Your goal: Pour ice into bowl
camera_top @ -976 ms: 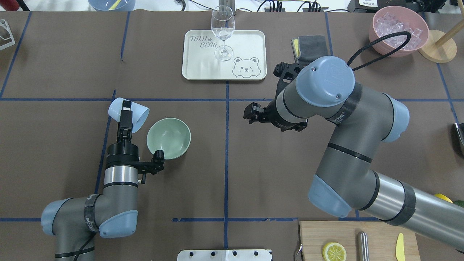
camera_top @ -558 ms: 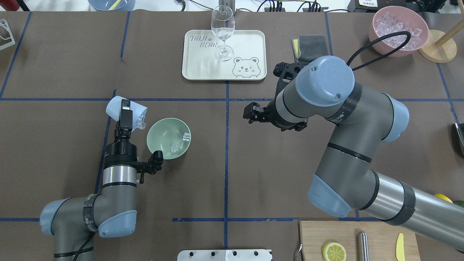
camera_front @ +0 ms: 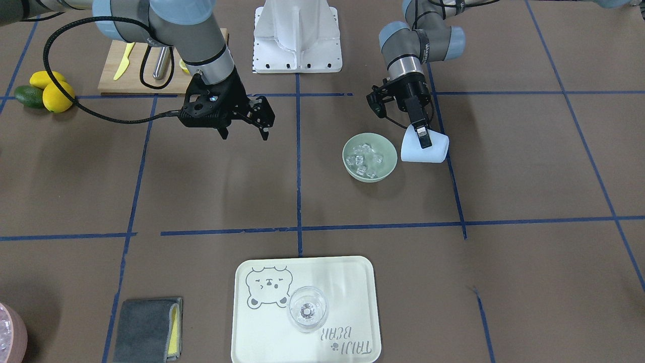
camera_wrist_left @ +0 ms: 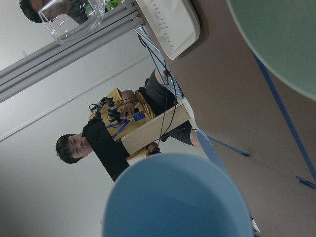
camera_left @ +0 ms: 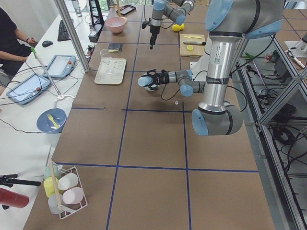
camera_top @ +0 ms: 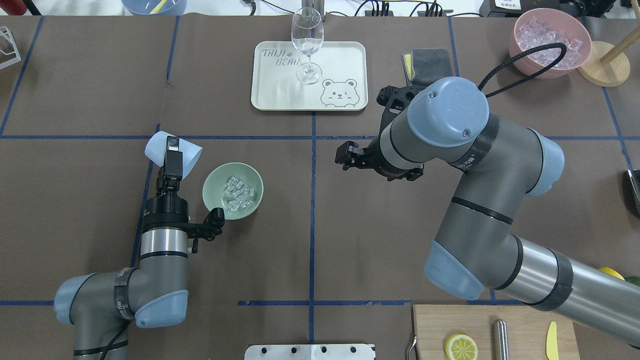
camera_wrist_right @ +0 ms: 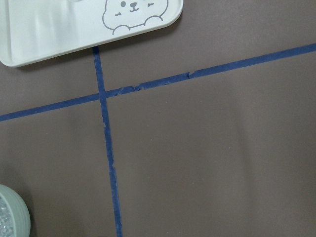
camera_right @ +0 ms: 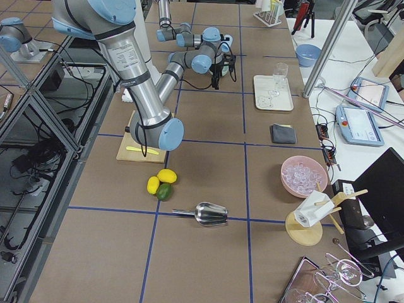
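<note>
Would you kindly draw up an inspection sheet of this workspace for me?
Surface: brown table, blue tape grid.
Job's things: ice in the bowl; cup tipped beside it.
Clutter: tray with wine glass, grey cloth, pink bowl, cutting board with lemon slice.
Grippers: left gripper shut on the cup; right gripper open, empty.
Cables: black cable looping off the right arm.
Surroundings: seated person at a side desk.

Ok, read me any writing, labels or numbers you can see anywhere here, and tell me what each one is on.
"TAIJI BEAR": printed on the tray, beside a bear drawing; it appears upside down in the front-facing view.
Lettering on the right arm's band: too small to read.
Lettering on the left arm's band: too small to read.
Print on the white label at the far edge: blurred, unreadable.
</note>
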Action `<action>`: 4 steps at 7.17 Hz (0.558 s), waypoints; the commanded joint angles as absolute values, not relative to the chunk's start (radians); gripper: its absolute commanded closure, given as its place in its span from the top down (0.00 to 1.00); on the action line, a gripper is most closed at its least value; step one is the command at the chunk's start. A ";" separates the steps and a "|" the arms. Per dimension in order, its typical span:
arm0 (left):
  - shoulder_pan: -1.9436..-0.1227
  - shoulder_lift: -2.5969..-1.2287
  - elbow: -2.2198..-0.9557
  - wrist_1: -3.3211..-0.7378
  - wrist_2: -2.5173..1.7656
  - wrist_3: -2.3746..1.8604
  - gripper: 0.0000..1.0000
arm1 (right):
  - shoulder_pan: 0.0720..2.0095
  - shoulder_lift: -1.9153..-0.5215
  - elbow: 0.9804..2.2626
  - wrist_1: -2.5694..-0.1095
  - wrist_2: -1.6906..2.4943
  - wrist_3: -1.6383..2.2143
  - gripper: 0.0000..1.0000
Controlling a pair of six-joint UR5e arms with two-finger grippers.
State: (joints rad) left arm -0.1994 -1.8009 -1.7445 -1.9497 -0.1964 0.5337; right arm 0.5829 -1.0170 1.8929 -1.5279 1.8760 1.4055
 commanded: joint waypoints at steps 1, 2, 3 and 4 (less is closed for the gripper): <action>-0.199 -1.799 -1.750 -1.951 -0.198 0.534 0.00 | 0.583 -1.017 1.893 -1.528 1.876 1.405 1.00; -0.199 -1.799 -1.768 -1.954 -0.199 0.534 0.00 | 0.583 -1.016 1.893 -1.528 1.876 1.405 1.00; -0.201 -1.799 -1.787 -1.965 -0.201 0.528 0.00 | 0.583 -1.015 1.893 -1.528 1.876 1.405 1.00; -0.201 -1.798 -1.795 -1.980 -0.202 0.508 0.00 | 0.583 -1.003 1.893 -1.528 1.876 1.407 1.00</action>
